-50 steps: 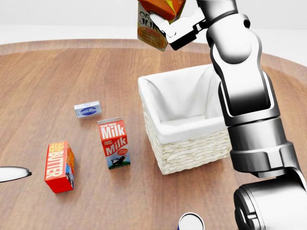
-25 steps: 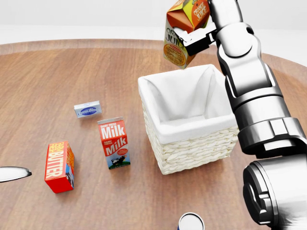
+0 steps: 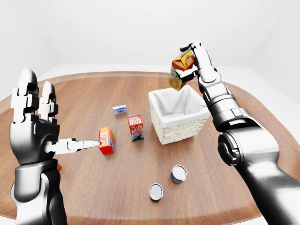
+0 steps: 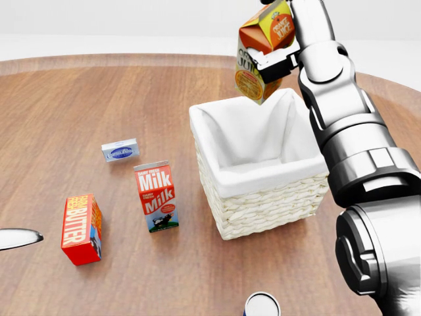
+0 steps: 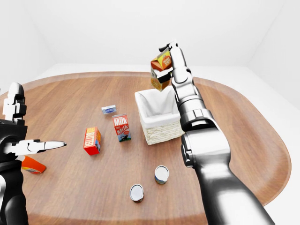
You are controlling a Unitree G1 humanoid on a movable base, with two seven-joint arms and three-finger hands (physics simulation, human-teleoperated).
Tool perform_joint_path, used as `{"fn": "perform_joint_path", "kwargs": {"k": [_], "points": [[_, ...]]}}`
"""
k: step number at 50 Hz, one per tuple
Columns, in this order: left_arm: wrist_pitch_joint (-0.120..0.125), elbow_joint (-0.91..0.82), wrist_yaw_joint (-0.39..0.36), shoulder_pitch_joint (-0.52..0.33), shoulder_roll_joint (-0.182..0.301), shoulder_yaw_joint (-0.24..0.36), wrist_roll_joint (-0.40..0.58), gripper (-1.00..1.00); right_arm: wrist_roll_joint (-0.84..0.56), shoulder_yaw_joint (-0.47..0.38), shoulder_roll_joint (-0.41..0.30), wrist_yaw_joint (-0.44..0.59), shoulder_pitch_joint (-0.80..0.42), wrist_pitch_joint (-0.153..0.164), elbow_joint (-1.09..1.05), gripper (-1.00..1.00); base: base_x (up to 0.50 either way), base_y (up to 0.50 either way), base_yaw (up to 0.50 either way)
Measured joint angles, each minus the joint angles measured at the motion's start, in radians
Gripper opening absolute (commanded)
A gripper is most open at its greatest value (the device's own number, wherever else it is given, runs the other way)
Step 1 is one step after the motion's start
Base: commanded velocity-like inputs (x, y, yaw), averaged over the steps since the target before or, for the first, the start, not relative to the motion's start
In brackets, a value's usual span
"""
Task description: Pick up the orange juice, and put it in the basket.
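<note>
The orange juice carton (image 4: 258, 58) hangs tilted in the air, held by my right hand (image 4: 279, 60), whose fingers are shut round it. In the head view it sits over the upper right rim of the white-lined wicker basket (image 4: 263, 209), clear of the lining. The basket stands on the wooden table (image 4: 79, 99) and nothing shows inside it. My left hand (image 3: 47, 129) is raised at the left of the left-eye view, fingers spread open and holding nothing, far from the basket.
Left of the basket stand a milk carton (image 4: 156, 196), a red butter box (image 4: 81, 229) and a small blue-grey box (image 4: 120, 151). Two cans (image 3: 178, 173) (image 3: 156, 191) stand nearer the table's lower edge. An orange item (image 5: 33, 165) lies by my left arm.
My right hand has carried the juice carton to the right and slightly down, from left of the basket's upper edge to over its upper right corner. The left hand has not moved.
</note>
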Motion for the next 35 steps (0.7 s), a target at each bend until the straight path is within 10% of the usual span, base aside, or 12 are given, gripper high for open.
{"fn": "perform_joint_path", "kwargs": {"k": [35], "points": [[0.000, -0.001, 0.000, 0.001, 0.000, 0.002, -0.004, 1.00, -0.048, -0.024, 0.021, -0.083, 0.000, -0.055, 0.124, -1.00, 0.00, 0.00, 0.00]]}}
